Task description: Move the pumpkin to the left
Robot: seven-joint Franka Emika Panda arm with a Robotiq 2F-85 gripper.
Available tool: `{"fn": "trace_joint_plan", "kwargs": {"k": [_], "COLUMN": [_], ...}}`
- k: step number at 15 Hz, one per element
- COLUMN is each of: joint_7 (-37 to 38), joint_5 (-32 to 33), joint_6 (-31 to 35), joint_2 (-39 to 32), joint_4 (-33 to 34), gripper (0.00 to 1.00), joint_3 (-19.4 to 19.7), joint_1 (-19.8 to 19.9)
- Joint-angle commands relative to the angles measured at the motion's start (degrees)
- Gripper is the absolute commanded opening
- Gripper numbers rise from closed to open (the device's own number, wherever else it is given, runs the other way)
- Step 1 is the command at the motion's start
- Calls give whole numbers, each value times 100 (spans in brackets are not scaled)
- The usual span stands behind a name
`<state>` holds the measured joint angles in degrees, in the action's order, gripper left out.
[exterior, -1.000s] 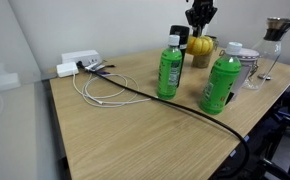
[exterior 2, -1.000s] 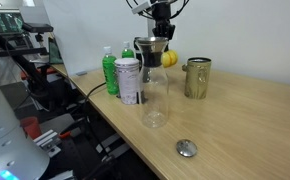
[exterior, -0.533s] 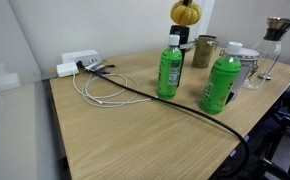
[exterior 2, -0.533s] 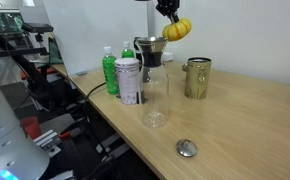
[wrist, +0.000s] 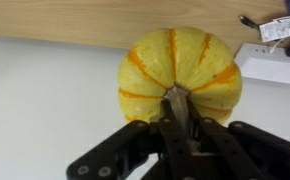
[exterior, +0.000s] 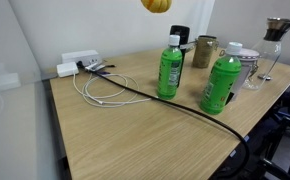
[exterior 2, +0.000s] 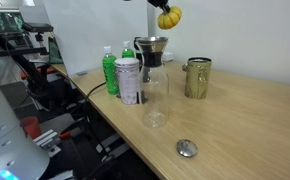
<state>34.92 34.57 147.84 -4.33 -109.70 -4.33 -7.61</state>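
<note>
The pumpkin (wrist: pixel 180 70) is small, round, yellow with orange ribs. My gripper (wrist: pixel 177 112) is shut on its stem and holds it high in the air. In both exterior views the pumpkin (exterior: pixel 155 5) hangs at the top edge of the picture (exterior 2: pixel 169 17), well above the table and the green bottles (exterior: pixel 169 68). The gripper itself is mostly cut off at the top of both exterior views.
On the wooden table (exterior: pixel 135 130) stand two green bottles, the second at the right (exterior: pixel 222 84), a metal cup (exterior: pixel 204 50), a glass carafe with dripper (exterior 2: pixel 155 95), a can (exterior 2: pixel 129 80), a black cable (exterior: pixel 155 98), a white cord (exterior: pixel 95 88) and a power strip (exterior: pixel 80 62). A small lid (exterior 2: pixel 188 148) lies near the front edge.
The gripper has carried the already lifted pumpkin from behind the bottles higher up and to the left in an exterior view.
</note>
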Motion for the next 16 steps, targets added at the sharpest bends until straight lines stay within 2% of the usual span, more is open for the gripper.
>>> {"fn": "trace_joint_plan", "kwargs": {"k": [1, 6, 10, 11, 16], "joint_7": [-327, -919, -1883, -1452, -1726], "joint_5": [-548, -1417, -2272, -1978, -2168], "joint_6": [510, 722, 257, 406, 332], "joint_2": [-147, -312, -348, -439, -443], "joint_4": [84, -13, -272, -174, -263], "gripper": [4, 4, 4, 17, 17], "joint_3": [-131, -270, -351, -247, -256], "joint_1": [-115, -359, -308, -448, -402]}}
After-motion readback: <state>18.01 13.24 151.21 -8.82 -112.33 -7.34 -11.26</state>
